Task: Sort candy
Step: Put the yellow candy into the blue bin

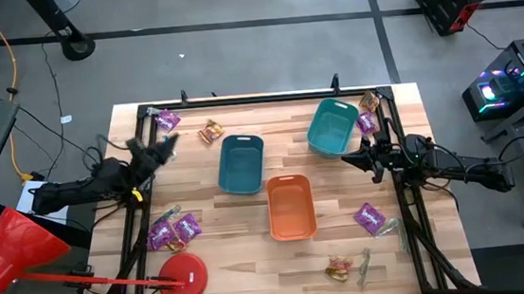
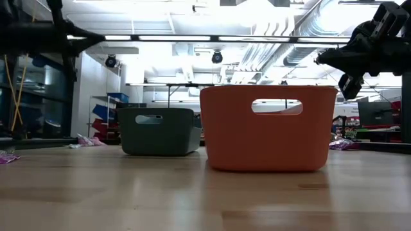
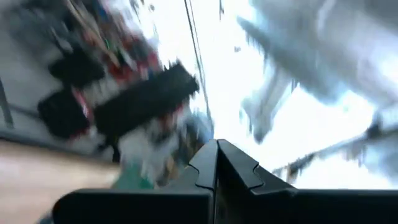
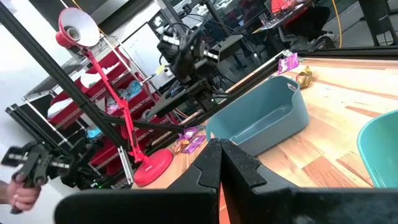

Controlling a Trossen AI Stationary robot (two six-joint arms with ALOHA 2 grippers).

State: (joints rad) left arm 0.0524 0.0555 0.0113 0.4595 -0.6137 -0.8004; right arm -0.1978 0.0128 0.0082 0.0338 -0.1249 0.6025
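The candy lies scattered around the edges of the wooden desk (image 1: 250, 224), none of it visibly inside a bin. A purple packet (image 1: 167, 121) and an orange-gold sweet (image 1: 210, 131) sit near the far left corner; a cluster of purple packets (image 1: 172, 231) lies at the left edge beside the red lamp base (image 1: 183, 273). On the right, one purple packet (image 1: 370, 217) rests near the frame rail, a gold-wrapped sweet (image 1: 338, 270) and a pale green stick (image 1: 364, 264) lie near the front edge, and more sweets (image 1: 366, 111) sit beside the lighter teal bin (image 1: 331, 127), partly hidden by the frame rail. The darker teal bin (image 1: 241, 163) stands between the two arms.

The left tool (image 1: 160, 152) is blurred in the overhead view, over the desk's left side; its own wrist camera shows the two fingers pressed together with nothing visible between them, the rest of that picture smeared. The right tool (image 1: 351, 158) hangs above the desk near the lighter teal bin, its fingertips also meeting, empty. From table height the orange bin hides most of what is behind it, and only tiny purple scraps show at the far edges.
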